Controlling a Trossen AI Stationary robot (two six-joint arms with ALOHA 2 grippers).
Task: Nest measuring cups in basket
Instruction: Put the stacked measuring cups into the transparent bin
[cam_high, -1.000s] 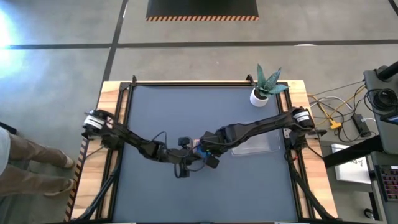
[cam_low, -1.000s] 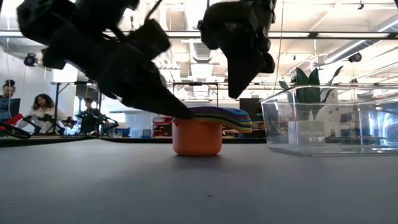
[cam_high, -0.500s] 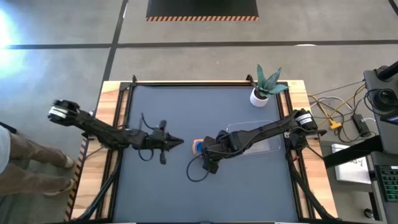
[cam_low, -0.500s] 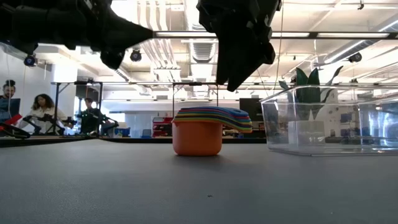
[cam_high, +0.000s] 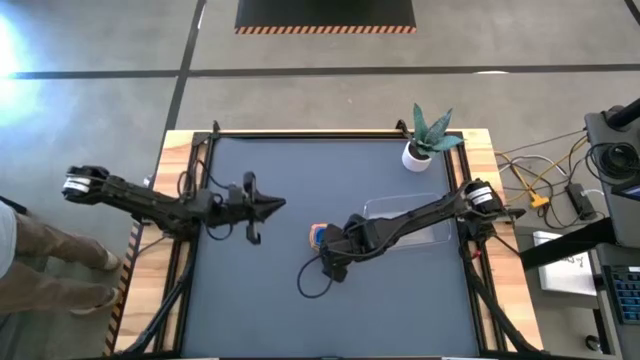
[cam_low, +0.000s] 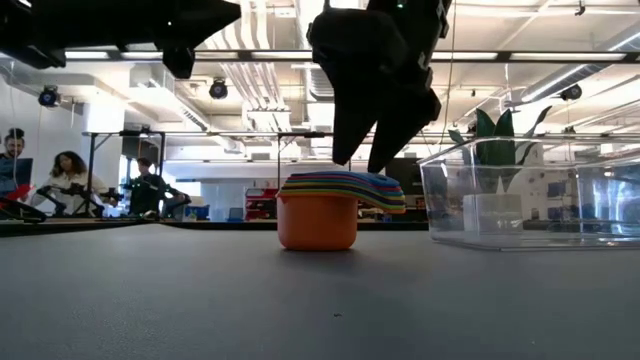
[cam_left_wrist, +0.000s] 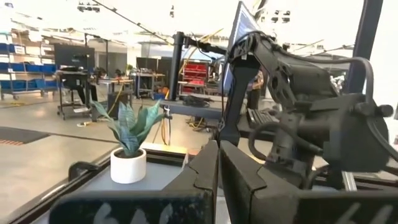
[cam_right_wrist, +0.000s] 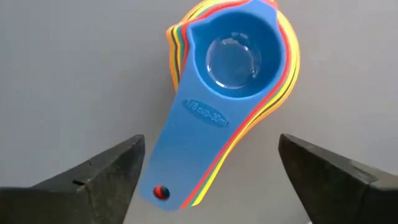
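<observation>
The measuring cups stand nested in one stack on the table's middle. The orange cup is at the bottom and the blue one on top, and the handles fan out to one side. My right gripper hangs open just above the stack, slanting down, its fingers on either side of the handles and touching nothing. My left gripper is shut and empty, raised over the table's left half. The clear basket rests on the table right of the stack, partly under the right arm.
A white plant pot stands at the far right corner, behind the basket. A cable loop hangs from the right arm near the stack. People sit beyond the table's left side. Bare tabletop lies toward the near edge.
My left gripper has drawn back from the stack toward the table's left edge and risen, tipping from pointing down to about level, still shut. My right gripper has opened and shifted a little over the stack's handles. The stack has stayed where it was.
</observation>
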